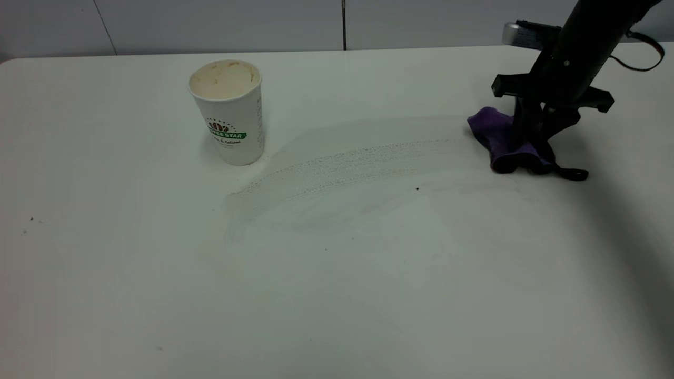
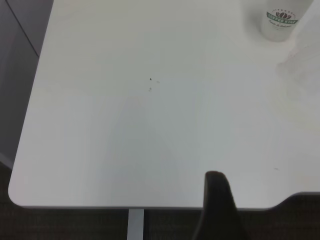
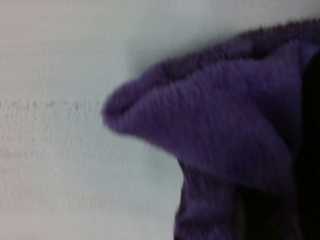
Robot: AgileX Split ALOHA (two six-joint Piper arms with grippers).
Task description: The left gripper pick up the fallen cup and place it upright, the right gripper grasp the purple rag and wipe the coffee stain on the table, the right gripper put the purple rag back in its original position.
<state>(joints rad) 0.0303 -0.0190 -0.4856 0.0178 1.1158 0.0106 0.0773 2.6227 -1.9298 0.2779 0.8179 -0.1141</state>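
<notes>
The white paper cup (image 1: 231,121) with its green logo stands upright at the back left of the table (image 1: 337,295); it also shows in the left wrist view as the cup (image 2: 281,22), far from the left gripper (image 2: 217,200), which hangs at the table's edge. At the right, my right gripper (image 1: 532,139) points down, opening on the bunched purple rag (image 1: 497,137), which rests on the tabletop. The rag (image 3: 225,135) fills the right part of the right wrist view. No dark coffee stain shows; only a faint pale streaked smear (image 1: 347,168) runs from beside the cup toward the rag.
A tiny dark speck (image 1: 417,188) lies just in front of the smear. A grey wall runs behind the table's far edge. The rag's black loop (image 1: 576,173) trails to the right of the gripper.
</notes>
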